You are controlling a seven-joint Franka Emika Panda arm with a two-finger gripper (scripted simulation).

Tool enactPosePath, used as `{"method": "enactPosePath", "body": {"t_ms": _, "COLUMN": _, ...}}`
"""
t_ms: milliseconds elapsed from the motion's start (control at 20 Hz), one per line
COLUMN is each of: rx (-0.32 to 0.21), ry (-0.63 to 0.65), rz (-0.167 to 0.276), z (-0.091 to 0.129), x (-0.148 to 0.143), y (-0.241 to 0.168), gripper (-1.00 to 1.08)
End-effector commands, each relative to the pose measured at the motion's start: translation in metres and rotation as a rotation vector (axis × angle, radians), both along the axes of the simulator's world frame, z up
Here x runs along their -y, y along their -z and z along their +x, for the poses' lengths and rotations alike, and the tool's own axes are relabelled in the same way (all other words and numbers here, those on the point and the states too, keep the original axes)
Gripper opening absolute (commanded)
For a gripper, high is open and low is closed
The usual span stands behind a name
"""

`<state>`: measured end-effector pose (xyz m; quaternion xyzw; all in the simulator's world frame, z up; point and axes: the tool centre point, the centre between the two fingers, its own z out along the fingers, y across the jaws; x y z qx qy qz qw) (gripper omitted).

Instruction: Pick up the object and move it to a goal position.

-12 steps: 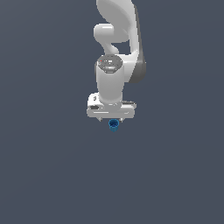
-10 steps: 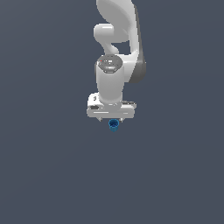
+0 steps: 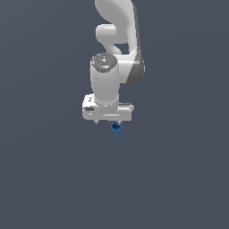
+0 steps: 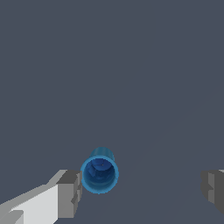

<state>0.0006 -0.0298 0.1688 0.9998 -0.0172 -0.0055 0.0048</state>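
Observation:
The object [image 3: 116,128] is a tiny bright blue cup with a dark hollow centre. In the exterior view it lies on the grey floor just under the white gripper [image 3: 108,122], toward the exterior view's right. In the wrist view the cup [image 4: 99,175] sits between the two fingers of the gripper [image 4: 142,190]. It is close beside one grey fingertip [image 4: 70,192] and far from the other [image 4: 214,188]. The jaws stand wide apart and hold nothing.
A plain dark grey floor [image 3: 179,179] fills both views. The white arm [image 3: 118,40] rises above the gripper. No other object shows.
The gripper and wrist have shifted slightly toward the exterior view's left. The blue cup has stayed where it was.

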Motion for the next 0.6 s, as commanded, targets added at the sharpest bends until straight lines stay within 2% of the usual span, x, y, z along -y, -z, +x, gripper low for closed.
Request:
{"method": "enactPosePath", "body": {"t_ms": 0, "rx": 0.000, "ry": -0.002, "rz": -0.001, "z": 0.0001, "x": 0.0004, "y": -0.0003, "gripper": 1.00}}
{"method": "enactPosePath", "body": {"t_ms": 550, "rx": 0.000, "ry": -0.044, "rz": 0.000, "z": -0.0029, "x": -0.0026, "y": 0.0062, "gripper": 1.00}}
